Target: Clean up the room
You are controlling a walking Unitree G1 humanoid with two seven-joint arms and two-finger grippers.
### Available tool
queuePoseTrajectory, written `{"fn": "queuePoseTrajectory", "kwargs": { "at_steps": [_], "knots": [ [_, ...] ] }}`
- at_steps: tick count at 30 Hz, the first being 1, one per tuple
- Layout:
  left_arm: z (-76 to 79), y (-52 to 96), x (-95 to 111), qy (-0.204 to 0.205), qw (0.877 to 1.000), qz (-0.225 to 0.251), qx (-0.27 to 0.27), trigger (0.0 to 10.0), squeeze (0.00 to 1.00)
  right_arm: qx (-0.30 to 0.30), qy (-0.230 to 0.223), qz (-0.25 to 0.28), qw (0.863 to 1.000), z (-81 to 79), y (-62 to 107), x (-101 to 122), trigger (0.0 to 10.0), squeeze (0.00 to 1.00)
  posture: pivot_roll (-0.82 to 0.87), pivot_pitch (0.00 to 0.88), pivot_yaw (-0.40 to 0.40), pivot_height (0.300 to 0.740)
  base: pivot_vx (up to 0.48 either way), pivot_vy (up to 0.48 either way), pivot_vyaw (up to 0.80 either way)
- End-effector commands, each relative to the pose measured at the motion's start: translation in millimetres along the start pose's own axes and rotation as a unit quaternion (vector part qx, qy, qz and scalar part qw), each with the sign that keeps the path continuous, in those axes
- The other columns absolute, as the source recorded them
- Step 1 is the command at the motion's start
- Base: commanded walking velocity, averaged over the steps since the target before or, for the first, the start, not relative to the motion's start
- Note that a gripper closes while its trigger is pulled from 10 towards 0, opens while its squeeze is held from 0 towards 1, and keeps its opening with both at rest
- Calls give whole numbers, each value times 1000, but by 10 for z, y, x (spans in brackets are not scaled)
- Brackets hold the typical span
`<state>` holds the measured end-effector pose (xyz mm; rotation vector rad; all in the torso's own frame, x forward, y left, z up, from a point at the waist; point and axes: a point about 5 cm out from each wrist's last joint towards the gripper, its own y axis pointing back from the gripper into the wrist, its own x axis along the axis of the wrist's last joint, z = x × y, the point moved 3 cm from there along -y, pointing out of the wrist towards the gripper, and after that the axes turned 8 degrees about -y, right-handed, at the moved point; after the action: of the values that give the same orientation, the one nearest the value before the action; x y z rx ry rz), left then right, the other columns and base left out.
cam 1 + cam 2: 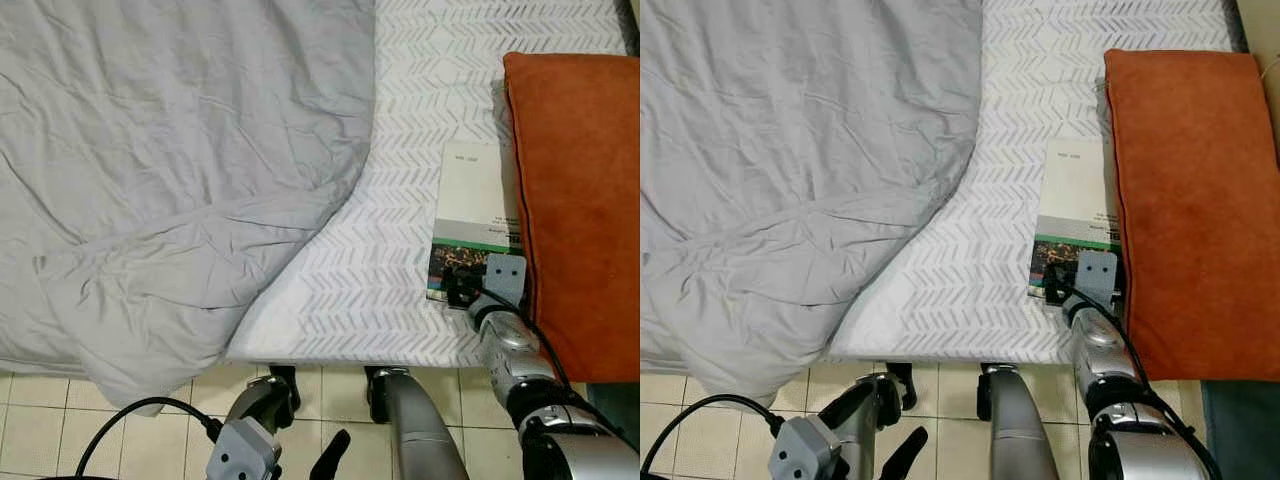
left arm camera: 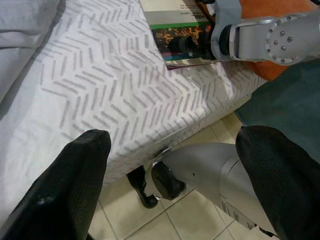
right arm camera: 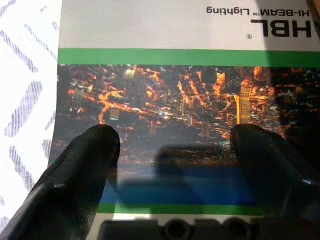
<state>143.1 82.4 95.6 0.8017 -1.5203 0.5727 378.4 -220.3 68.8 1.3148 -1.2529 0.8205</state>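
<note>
A booklet (image 1: 472, 205) with a white cover, a green band and a night city photo lies flat on the patterned white sheet (image 1: 400, 260), its right edge against the orange cushion (image 1: 580, 200). My right gripper (image 1: 462, 290) hovers over the booklet's near end, open, with its fingers (image 3: 80, 175) spread just above the photo (image 3: 175, 110). My left gripper (image 1: 330, 462) hangs high over the tiled floor in front of the bed, open and holding nothing; its fingers (image 2: 65, 185) frame the bed's edge in the left wrist view.
A rumpled grey duvet (image 1: 170, 170) covers the bed's left part and droops over the near edge. Beige floor tiles (image 1: 40, 420) run along the front. A dark teal surface (image 2: 290, 105) lies beside the bed's right corner.
</note>
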Motion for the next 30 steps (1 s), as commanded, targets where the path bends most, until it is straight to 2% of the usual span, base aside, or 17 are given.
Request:
{"fn": "queuePoseTrajectory", "kwargs": {
  "at_steps": [1,2,3,5,6,7,9,11,12,14,15,18,20,22,24,27,30],
  "knots": [
    [69,42,-129,13,1000,-26,-8,10000,0,24,-20,-86,996,-118,129,-496,10000,0,98,707,82,740,0,0,0],
    [80,17,-129,15,1000,-24,-9,10000,0,54,-31,-80,995,-274,114,-469,10000,0,86,704,74,740,0,0,0],
    [80,17,-129,15,1000,-24,-9,10000,0,54,-31,-80,995,-274,114,-469,10000,0,86,704,74,740,0,0,0],
    [95,-18,-127,17,1000,-21,-9,10000,0,120,-41,-66,990,-594,111,-407,10000,0,81,705,72,740,0,0,0],
    [95,-18,-127,17,1000,-21,-9,10000,0,120,-41,-66,990,-594,111,-407,10000,0,81,705,72,740,0,0,0],
    [101,-33,-127,18,1000,-20,-9,10000,0,150,-43,-60,986,-728,125,-386,10000,0,77,709,67,740,0,0,0],
    [105,-40,-128,18,1000,-19,-8,10000,0,167,-44,-57,983,-796,135,-376,10000,0,77,709,67,740,0,0,0],
    [114,-37,-135,21,1000,-20,-6,10000,0,247,-34,-46,967,-1065,282,-441,10000,0,69,708,61,740,0,0,0],
    [114,-37,-135,21,1000,-20,-6,10000,0,247,-34,-46,967,-1065,282,-441,10000,0,69,708,61,740,0,0,0],
    [121,-41,-141,24,1000,-20,-4,10000,0,316,-9,-41,948,-1245,509,-556,10000,0,63,712,55,740,0,0,0],
    [121,-41,-141,24,1000,-20,-4,10000,0,316,-9,-41,948,-1245,509,-556,10000,0,63,712,55,740,0,0,0],
    [121,-60,-146,26,999,-19,0,10000,0,349,8,-45,936,-1236,704,-677,10000,0,56,711,49,740,0,0,0],
    [122,-62,-147,26,999,-19,1,10000,0,351,7,-47,935,-1197,752,-704,10000,0,55,711,49,740,0,0,0],
    [128,-62,-152,30,999,-19,4,10000,0,358,11,-54,932,-1128,883,-755,10000,0,47,710,44,740,0,0,0],
    [134,-61,-151,31,999,-19,4,10000,0,353,12,-49,934,-1102,893,-736,10000,0,47,710,45,740,0,0,0],
    [145,-66,-146,32,999,-17,5,10000,0,332,7,-20,943,-1064,846,-572,10000,0,46,709,46,740,0,0,0],
    [125,-87,-111,18,1000,-5,7,10000,0,269,6,61,961,-995,606,-128,10000,0,44,709,48,740,0,0,0]
  ]
}}
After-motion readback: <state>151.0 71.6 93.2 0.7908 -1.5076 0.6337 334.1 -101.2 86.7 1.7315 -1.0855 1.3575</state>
